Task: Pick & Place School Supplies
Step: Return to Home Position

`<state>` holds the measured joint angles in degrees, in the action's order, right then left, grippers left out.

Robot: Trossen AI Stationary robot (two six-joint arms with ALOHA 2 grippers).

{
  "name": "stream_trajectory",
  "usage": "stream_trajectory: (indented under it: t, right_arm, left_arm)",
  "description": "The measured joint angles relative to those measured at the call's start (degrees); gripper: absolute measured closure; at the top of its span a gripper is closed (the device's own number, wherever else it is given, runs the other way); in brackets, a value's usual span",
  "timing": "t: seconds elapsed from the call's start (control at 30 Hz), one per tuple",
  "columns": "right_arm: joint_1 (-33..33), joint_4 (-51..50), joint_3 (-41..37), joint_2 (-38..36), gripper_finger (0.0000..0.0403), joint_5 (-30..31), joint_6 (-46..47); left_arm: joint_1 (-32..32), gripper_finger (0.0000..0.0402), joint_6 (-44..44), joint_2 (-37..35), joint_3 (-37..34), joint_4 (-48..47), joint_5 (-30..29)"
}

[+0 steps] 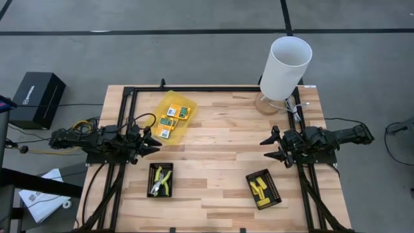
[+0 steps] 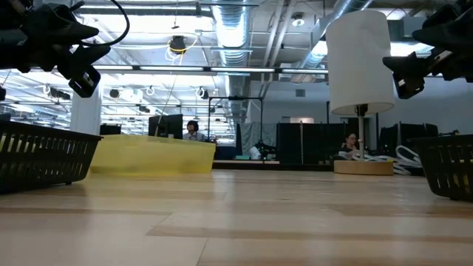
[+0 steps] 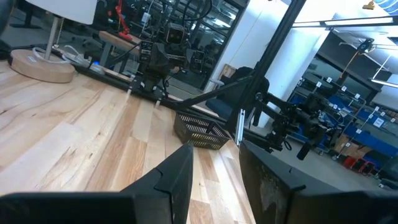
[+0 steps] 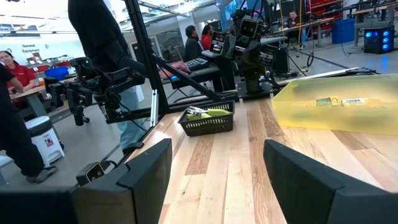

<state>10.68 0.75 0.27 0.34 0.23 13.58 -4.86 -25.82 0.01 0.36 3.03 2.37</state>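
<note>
Packets [image 1: 169, 121] — three, I think — lie flat in the yellow container [image 1: 173, 98]. Little yellow erasers [image 1: 261, 188] sit in the right black tray [image 1: 275, 191], pliers [image 1: 160, 181] in the left tray [image 1: 151, 167]. Packets look light, stiff and smooth — pinch the thin edges. Left gripper [image 1: 158, 142] and right gripper [image 1: 264, 147] hover over the table [image 1: 220, 133], fingers spread, empty.
</note>
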Motion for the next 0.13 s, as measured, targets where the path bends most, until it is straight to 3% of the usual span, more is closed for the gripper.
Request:
stream_trajectory:
  t: [0.13]
  right_arm:
    - [0.0,0.0,0.0,0.0,0.0159,0.0,0.0]
  left_arm:
    - [0.0,0.0275,0.0,0.0,0.0,0.0,0.0]
